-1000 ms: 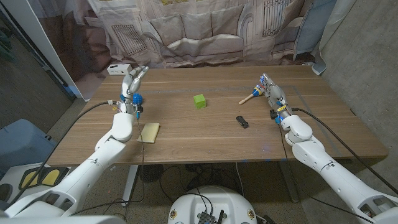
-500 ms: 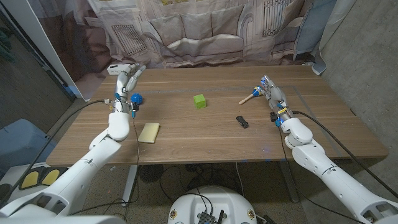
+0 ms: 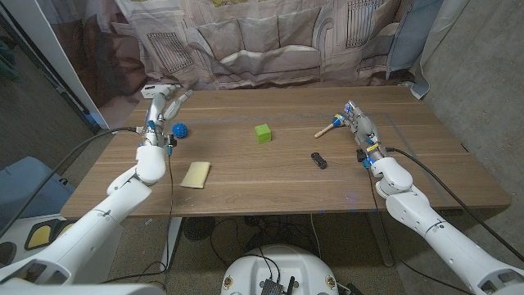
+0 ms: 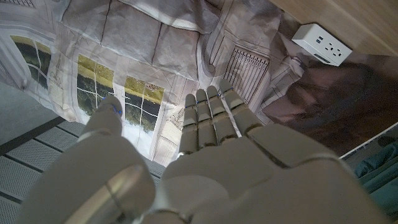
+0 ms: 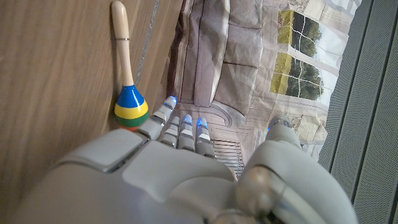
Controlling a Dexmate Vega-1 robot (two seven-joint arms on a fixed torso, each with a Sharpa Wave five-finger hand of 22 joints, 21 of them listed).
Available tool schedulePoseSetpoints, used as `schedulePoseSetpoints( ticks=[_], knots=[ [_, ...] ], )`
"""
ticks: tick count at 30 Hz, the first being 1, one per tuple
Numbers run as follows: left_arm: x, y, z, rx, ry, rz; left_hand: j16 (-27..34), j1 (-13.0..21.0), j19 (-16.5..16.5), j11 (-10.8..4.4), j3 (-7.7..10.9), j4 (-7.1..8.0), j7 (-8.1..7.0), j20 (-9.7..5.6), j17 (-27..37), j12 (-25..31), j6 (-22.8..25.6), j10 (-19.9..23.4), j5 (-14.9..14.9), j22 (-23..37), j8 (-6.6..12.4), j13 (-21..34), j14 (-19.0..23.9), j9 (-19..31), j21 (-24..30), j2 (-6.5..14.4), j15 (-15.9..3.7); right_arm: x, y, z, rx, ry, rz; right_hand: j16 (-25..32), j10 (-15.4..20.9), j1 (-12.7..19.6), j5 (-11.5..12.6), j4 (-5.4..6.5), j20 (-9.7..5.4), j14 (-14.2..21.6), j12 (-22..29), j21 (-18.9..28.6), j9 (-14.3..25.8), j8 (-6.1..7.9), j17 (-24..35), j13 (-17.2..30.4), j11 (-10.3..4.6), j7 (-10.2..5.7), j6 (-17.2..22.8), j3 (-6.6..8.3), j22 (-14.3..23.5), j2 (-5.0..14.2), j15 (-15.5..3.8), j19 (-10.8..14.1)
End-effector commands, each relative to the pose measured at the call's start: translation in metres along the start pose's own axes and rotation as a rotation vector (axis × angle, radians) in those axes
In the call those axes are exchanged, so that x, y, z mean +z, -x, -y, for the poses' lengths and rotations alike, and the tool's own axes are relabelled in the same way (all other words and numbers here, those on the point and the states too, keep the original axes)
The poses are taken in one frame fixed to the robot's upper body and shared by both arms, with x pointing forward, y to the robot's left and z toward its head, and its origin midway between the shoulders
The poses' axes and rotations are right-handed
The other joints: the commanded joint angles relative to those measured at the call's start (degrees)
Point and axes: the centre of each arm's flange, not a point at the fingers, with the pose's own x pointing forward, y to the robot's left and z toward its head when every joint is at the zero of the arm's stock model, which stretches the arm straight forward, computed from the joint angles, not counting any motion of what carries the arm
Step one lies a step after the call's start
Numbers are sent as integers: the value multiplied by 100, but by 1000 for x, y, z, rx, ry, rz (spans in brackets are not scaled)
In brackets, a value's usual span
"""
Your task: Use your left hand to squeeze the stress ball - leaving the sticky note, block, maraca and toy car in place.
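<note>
Ball [image 3: 180,129]: lay free on tabletop [image 3: 270,172], far left. Left hand [image 3: 160,108], in the air above it a second earlier, had drawn back beside it, fingers straight and empty; squeeze judged done. Block [image 3: 262,133], note [image 3: 196,174], car [image 3: 318,160], maraca [image 3: 329,127] unmoved. Right hand [image 3: 360,129] spread, idle.

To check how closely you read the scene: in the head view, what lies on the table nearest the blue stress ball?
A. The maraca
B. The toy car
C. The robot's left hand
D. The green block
C: the left hand stands just beside the stress ball, fingers apart and holding nothing, while the green block sits farther off at mid-table.
</note>
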Motion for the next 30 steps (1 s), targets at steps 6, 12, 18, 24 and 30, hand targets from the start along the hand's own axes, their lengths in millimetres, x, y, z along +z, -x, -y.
schedulePoseSetpoints(
  ticks=[6, 12, 18, 24, 30],
  knots=[
    [-2, -10, -18, -77, -179, -90, 5, 257, 138, -47, 93, -49, -19, -26, 13, 2, 145, 127, -5, 38, 32, 38, 134, 29, -1, 62, -40, -3, 2, -1, 7, -2, -7, 18, 48, 5, 3, -31, 21, 13, -8, 7, 11, 41, 13, 19, 11, -10, 73, 28, 32, 55, 36, 43],
    [0, -18, -24, -115, -223, -126, -4, 312, 119, -41, 106, -54, -27, -8, 12, -9, 148, 130, -4, 41, 22, 41, 135, 30, -17, 61, -40, -4, 6, -1, -3, -6, -7, 17, 42, 11, 3, -34, 29, 17, -14, 3, 11, 38, 14, 20, 15, -8, 77, 30, 32, 61, 36, 40],
    [-1, -22, -25, -135, -269, -143, -32, 385, 88, -56, 118, -57, -29, -10, 11, -45, 83, 79, -5, 43, -17, 45, 97, 32, -42, 49, -29, -4, 10, -1, -10, -7, -8, 12, 33, 15, 2, -37, 37, 12, -19, -1, 12, 36, 14, 20, 9, -6, 82, 32, 32, 64, 47, 37],
    [-3, -26, -29, -157, -336, -182, -87, 510, 0, -78, 112, -53, -51, 3, 13, -130, -103, -52, -18, 46, -101, 55, -29, 36, -99, -18, -8, -6, 14, -2, -19, -9, -12, 11, 24, 15, 0, -39, 45, 12, -24, -2, 12, 34, 15, 21, 3, -9, 85, 31, 32, 65, 46, 38],
    [-5, -28, -33, -163, -400, -217, -127, 662, -85, -93, 102, -61, -114, 25, 17, -217, -288, -212, -30, 46, -149, 65, -198, 40, -149, -101, 3, -9, 17, -3, -20, -13, -16, 12, 22, 16, -1, -41, 49, 21, -26, -3, 12, 30, 15, 22, 9, -5, 88, 30, 32, 65, 48, 43]
  ],
)
